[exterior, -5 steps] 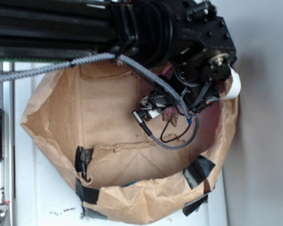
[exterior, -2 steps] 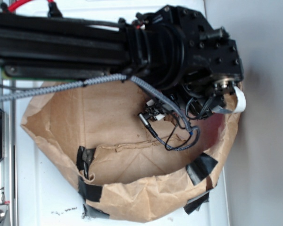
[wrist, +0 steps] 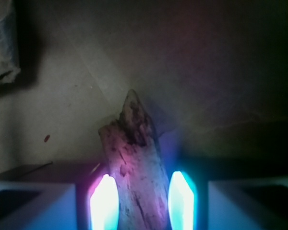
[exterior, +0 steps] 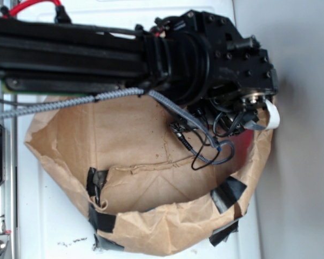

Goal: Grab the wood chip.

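In the wrist view the wood chip (wrist: 137,163) lies on the brown paper floor, its lower half sitting between the two glowing fingertips (wrist: 104,201) of the gripper (wrist: 143,203), its pointed end reaching up and away past them. The fingers stand spread to either side of the chip, and whether the pads already touch its edges cannot be told; they look close on both flanks, so this reads as a straddle just ahead of the squeeze, not a firm hold. A pale crumpled paper wad (wrist: 2,43) sits well apart from the chip, up at the left corner. In the exterior view the arm (exterior: 200,59) hangs over the far right side of the paper bag (exterior: 173,226) and hides the chip entirely. The likely trouble: the chip lies slightly aslant to the fingers, so closing could twist it or squirt it out, and a rough, thin piece may slip when lifted.
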Controlling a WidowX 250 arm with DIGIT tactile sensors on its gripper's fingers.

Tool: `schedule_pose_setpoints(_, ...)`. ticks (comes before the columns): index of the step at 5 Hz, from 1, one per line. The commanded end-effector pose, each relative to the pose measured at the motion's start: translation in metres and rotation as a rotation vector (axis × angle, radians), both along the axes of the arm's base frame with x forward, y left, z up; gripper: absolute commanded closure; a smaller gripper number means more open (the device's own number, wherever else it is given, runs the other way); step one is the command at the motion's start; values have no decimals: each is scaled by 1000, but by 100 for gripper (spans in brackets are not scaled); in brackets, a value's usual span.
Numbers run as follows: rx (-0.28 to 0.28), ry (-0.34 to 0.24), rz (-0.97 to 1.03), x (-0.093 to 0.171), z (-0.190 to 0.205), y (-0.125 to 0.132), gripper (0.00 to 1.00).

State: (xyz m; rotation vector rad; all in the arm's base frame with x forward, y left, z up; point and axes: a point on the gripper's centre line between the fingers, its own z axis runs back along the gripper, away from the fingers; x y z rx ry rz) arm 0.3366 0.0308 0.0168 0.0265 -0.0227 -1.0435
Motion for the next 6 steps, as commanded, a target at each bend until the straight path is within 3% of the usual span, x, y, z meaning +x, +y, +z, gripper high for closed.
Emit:
schedule_pose_setpoints(1, -168, -69, -170, -53, 58, -4, 0)
schedule_pose_setpoints(2, -184, -91, -205, -64, 67, -2, 0)
schedule_pose_setpoints(5, -115, -87, -189, -37, 28, -6, 0)
schedule_pose_setpoints(6, -102, -44, -134, -26, 17, -3, 0)
